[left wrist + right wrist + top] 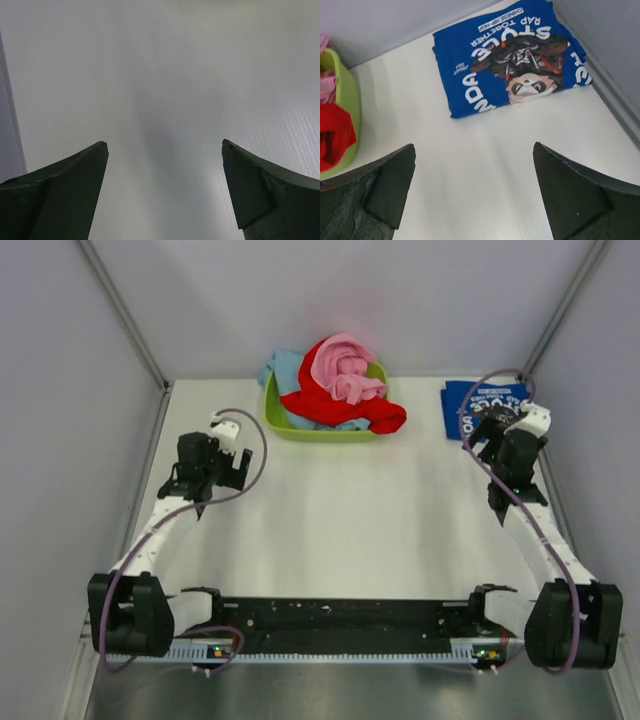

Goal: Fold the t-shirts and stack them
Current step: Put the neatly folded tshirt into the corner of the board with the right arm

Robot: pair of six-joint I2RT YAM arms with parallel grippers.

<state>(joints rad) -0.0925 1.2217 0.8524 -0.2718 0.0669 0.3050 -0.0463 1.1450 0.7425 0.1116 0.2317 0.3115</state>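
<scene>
T-shirts: blue shirt w/ cartoon print lies folded flat on bench, well right of green tub. Red shirt, pink shirt & light blue shirt are heaped unfolded in the tub, red one spilling over its right rim. Left pincer hangs open over bare bench, left of tub, holding nothing. Right pincer open too, empty, right of tub, just short of blue shirt.

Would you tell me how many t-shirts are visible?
4: blue shirt folded far right; red shirt, pink shirt, light blue shirt heaped in the tub; more may hide beneath.
</scene>
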